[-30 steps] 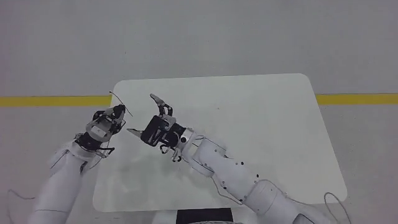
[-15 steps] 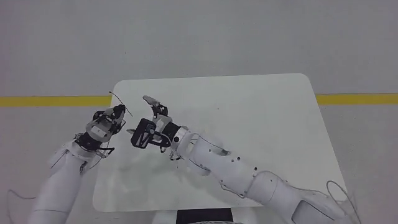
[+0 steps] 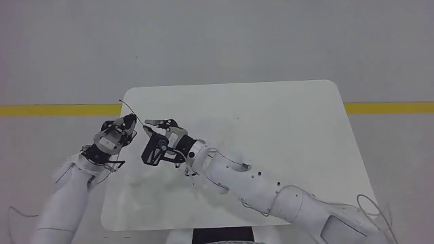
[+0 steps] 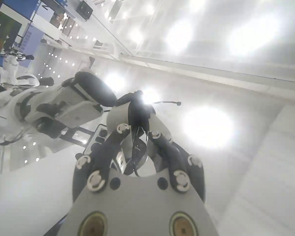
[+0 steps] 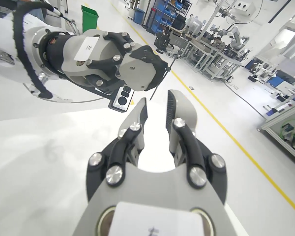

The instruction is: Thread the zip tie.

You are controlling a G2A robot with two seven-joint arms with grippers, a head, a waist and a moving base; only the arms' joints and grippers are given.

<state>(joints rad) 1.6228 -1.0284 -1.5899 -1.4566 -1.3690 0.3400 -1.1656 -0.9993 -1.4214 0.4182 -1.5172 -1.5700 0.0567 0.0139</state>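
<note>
A thin black zip tie (image 3: 127, 107) sticks up from my left gripper (image 3: 126, 127), which is shut on it over the left edge of the white table (image 3: 285, 129). In the left wrist view the tie (image 4: 167, 102) juts sideways past the closed fingertips of the left gripper (image 4: 140, 110). My right gripper (image 3: 149, 137) is open just to the right of the left one. In the right wrist view the tie (image 5: 159, 83) slants down from the left gripper (image 5: 162, 71), and its free end hangs just above the gap of the right gripper (image 5: 157, 102).
The table's rounded right half (image 3: 305, 156) holds nothing. Yellow floor lines (image 3: 380, 107) run behind the table. The two grippers are very close together at the table's left side.
My right gripper has moved left towards the left gripper and turned, so its open fingers now face the tie. The left arm and the tie have stayed put.
</note>
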